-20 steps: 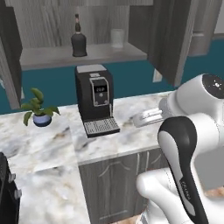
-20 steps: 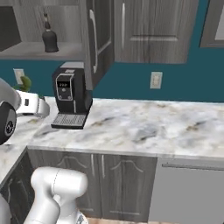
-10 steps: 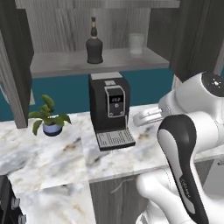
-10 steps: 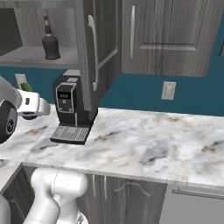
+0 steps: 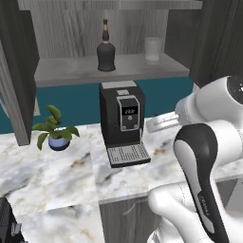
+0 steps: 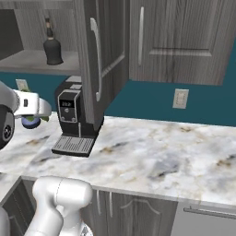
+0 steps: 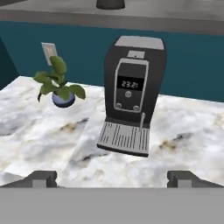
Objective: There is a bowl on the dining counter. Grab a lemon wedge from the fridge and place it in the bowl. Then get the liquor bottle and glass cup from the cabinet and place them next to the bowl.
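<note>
Marbled worktop under open cabinet; coffee machine, potted plant. Bottle and glass on shelf, well above gripper, wide open, empty.

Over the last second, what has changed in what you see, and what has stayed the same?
The base has driven closer to the open cabinet, so the whole scene has shifted in both base views: the coffee machine, liquor bottle and glass cup now look larger and more central. None of these things moved themselves. The gripper stays open and empty, nothing taken or released; the potted plant sits as before.
</note>
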